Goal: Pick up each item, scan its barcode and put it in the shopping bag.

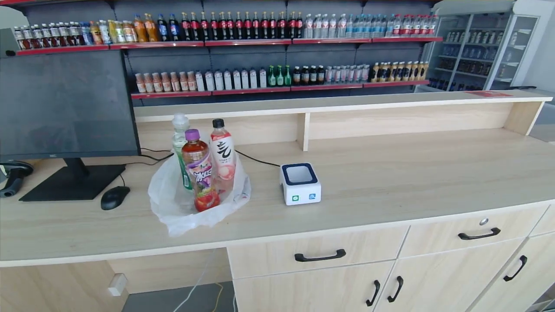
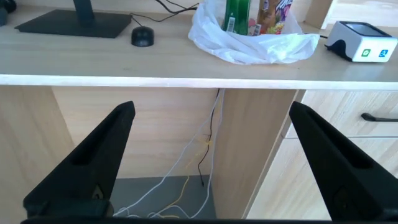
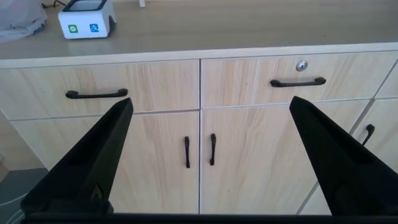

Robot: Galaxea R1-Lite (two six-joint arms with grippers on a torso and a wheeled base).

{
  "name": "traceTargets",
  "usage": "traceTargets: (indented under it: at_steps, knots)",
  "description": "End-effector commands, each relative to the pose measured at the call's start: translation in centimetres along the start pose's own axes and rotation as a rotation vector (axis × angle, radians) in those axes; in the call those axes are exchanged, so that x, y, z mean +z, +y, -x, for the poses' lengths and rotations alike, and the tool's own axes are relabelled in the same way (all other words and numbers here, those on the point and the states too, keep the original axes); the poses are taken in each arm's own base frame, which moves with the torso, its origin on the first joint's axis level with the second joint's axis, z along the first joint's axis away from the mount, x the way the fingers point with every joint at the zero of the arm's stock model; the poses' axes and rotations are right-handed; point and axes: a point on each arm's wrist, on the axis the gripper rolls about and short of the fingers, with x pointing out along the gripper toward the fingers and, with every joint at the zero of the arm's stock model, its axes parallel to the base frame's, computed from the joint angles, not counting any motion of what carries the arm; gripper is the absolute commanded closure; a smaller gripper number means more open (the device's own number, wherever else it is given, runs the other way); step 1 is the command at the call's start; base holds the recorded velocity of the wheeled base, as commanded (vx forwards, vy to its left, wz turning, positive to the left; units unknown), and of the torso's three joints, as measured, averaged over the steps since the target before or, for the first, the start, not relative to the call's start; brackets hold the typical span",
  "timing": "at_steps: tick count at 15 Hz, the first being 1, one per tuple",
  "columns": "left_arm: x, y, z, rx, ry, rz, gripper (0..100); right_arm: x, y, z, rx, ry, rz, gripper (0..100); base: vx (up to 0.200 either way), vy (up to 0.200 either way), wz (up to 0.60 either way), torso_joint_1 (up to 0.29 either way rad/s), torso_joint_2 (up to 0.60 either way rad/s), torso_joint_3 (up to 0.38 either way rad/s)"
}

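We're at the checkout of a small shop. Red-edged shelves (image 1: 243, 42) along the back wall carry rows of bottled drinks, and a glass-door fridge (image 1: 472, 47) stands in the corner. The wooden counter (image 1: 390, 182) holds a monitor (image 1: 65, 104), a handheld scanner (image 1: 15, 170), a white code reader (image 1: 300, 183) and a shopping bag (image 1: 173, 203) with three bottles (image 1: 200, 173).

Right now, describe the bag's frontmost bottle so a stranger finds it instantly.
On the counter, right of the monitor, a white shopping bag holds three bottles. The frontmost bottle alone has a purple cap; the black cap and whitish cap belong to neighbours.
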Motion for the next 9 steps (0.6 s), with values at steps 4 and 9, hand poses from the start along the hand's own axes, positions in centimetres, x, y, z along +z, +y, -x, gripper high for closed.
traceTargets:
  at_steps: [4, 9]
  knots:
    - [0.00, 0.00, 0.00, 0.000, 0.000, 0.000, 0, -0.01, 0.00, 0.00, 0.001, 0.001, 0.000, 0, -0.100, 0.000, 0.00, 0.001, 0.00, 0.002]
    - [0.01, 0.00, 0.00, 0.000, -0.002, 0.001, 0, 0.00, 0.00, 0.00, 0.001, 0.000, 0.000, 0, -0.120, 0.000, 0.00, 0.003, 0.00, -0.001]
